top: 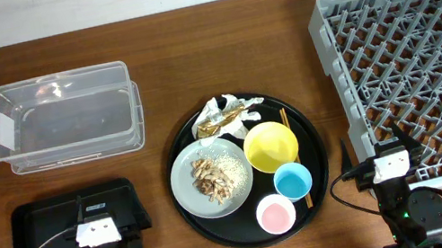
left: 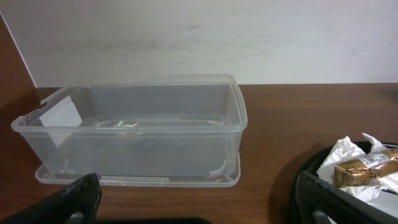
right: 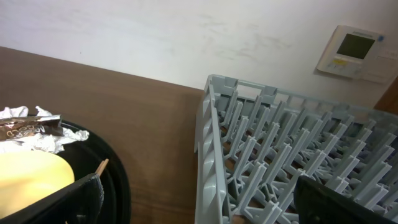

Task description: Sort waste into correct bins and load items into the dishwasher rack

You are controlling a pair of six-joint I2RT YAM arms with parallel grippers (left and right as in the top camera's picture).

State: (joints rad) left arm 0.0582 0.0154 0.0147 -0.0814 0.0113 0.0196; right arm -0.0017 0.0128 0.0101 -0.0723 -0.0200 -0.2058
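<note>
On the large round black tray (top: 321, 181) sit crumpled white paper with a gold-brown wrapper (top: 224, 116), a grey-green plate (top: 183, 185) holding food scraps (top: 211, 179), a yellow bowl (top: 271, 146), a blue cup (top: 292, 182), a pink cup (top: 275, 216) and chopsticks (top: 288, 130). The clear tub (top: 65, 117) stands at the back left; it also shows in the left wrist view (left: 137, 127). The shallow black tray (top: 36, 239) lies at the front left. The grey rack (top: 420, 61) is at the right. My left gripper (left: 196, 202) is open over the black tray. My right gripper (right: 199, 199) is open at the rack's front left corner.
The wrapper (left: 364, 165) shows at the right of the left wrist view. The rack's wall (right: 208, 143) rises close in front of the right gripper. A white wall runs behind the table, with a wall panel (right: 354, 53) on it.
</note>
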